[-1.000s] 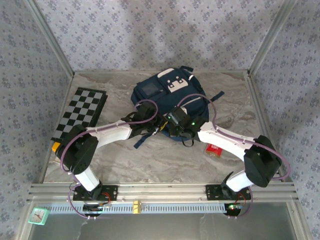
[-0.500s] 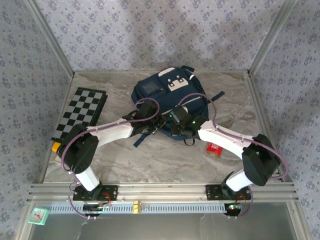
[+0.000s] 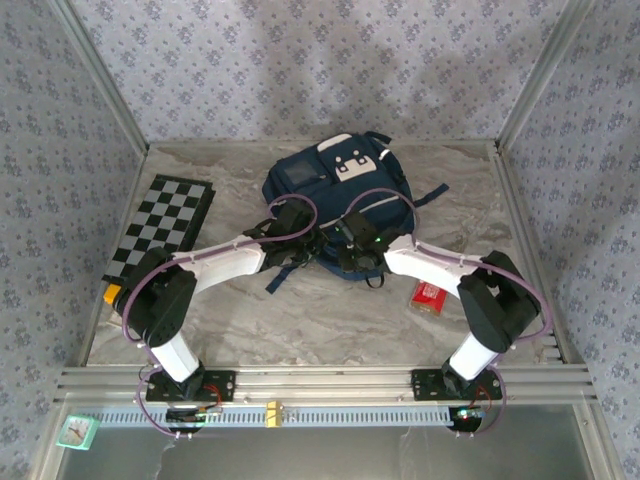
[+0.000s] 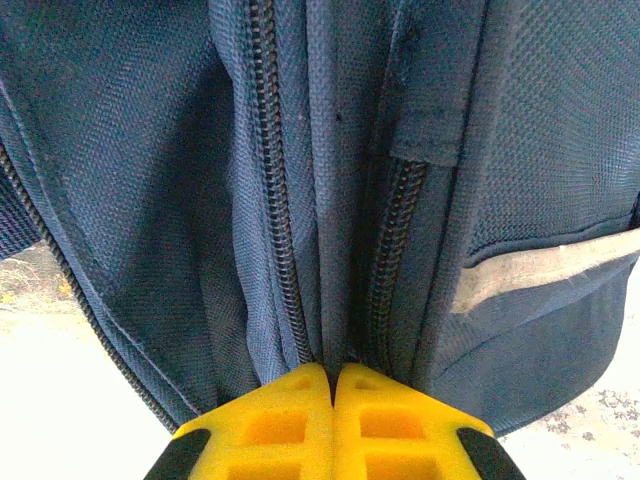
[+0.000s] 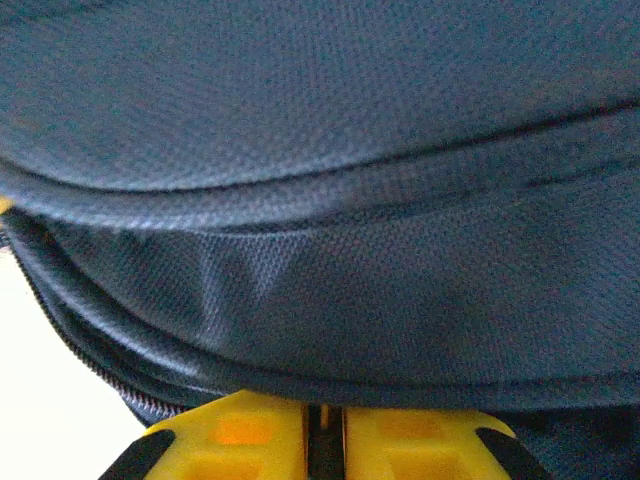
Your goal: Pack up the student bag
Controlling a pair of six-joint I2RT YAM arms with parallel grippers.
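- Left gripper (image 4: 333, 378): fingers pressed together, pinching a fold of the student bag (image 3: 335, 165) between two zippers.
- Right gripper (image 5: 325, 432): a slit apart against the bag's edge; grip unclear.
- Bag lies mid-table (image 3: 300, 325), far side.

the left claw (image 4: 333, 375) has eased a little farther onto the student bag (image 3: 340, 185) and closed, its yellow fingertips (image 4: 280, 420) now pressed together on the fold of fabric between the two zippers. the right arm's elbow (image 3: 495, 308) has swung inward, toward the bag and nearer the red box (image 3: 431, 295) on the worktop (image 3: 250, 320). the right claw (image 5: 323, 415), shut a moment ago, now shows a thin dark slit between its pads (fabric in it or not, unclear).
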